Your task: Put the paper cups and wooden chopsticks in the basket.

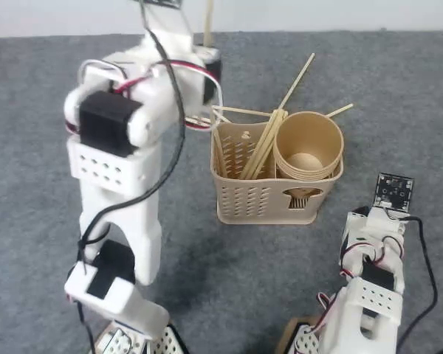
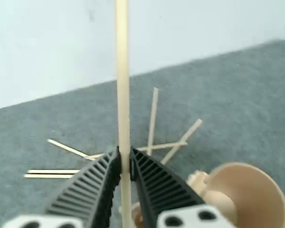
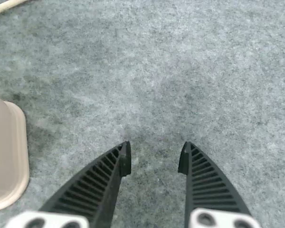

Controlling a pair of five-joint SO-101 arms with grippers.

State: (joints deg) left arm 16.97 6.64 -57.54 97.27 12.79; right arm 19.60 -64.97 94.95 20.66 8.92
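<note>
Basket [image 1: 255, 199] on grey carpet [image 1: 399, 96], already holding stacked paper cups [image 1: 308, 147] and a bundle of wooden chopsticks [image 1: 264, 144]. The left gripper [image 2: 125, 164] is pinched tight on one more chopstick [image 2: 122, 71], upright just behind the basket, and a few loose sticks [image 2: 54, 173] on the carpet beyond look left to collect. The right gripper [image 3: 154, 159] hangs spread and empty beside the basket, blocking nothing.
</note>
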